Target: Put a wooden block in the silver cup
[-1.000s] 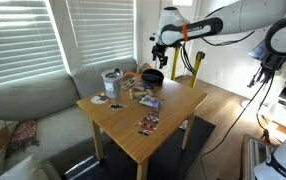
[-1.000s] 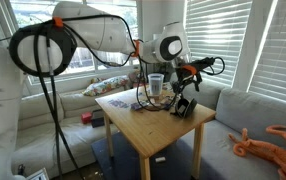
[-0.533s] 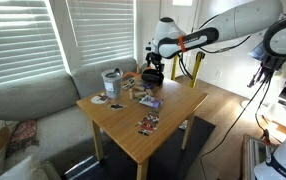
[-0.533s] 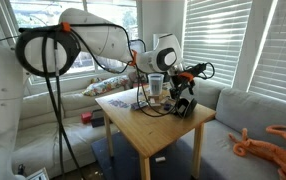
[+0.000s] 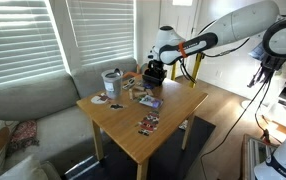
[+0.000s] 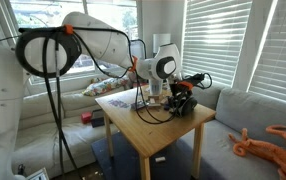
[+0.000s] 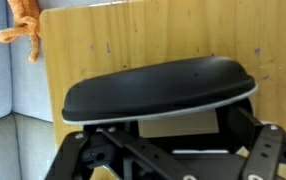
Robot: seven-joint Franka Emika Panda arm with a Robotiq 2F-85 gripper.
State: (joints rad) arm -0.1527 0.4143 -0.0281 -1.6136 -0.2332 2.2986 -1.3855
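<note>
The silver cup (image 5: 111, 81) stands at the table's far corner near the sofa; it also shows behind the arm in an exterior view (image 6: 155, 86). The low black bowl (image 5: 153, 76) sits at the table's far edge and fills the wrist view (image 7: 163, 85). My gripper (image 5: 155, 68) is right over the bowl, fingers down at it, as also seen in an exterior view (image 6: 181, 97). In the wrist view the fingers (image 7: 173, 140) are spread wide, and a pale wood-coloured piece (image 7: 178, 122) shows between them. I cannot tell whether they touch it.
Several small cards and flat objects (image 5: 146, 100) lie across the wooden table (image 5: 173, 118). A yellow upright object (image 5: 195, 68) stands at the far corner. Sofas border the table, one with an orange plush toy (image 6: 271, 140). Cables (image 6: 143, 100) hang from the arm.
The gripper has come down and slightly towards the table's middle, from above the bowl to right at it. The cup has not moved, but the bowl has tipped.
</note>
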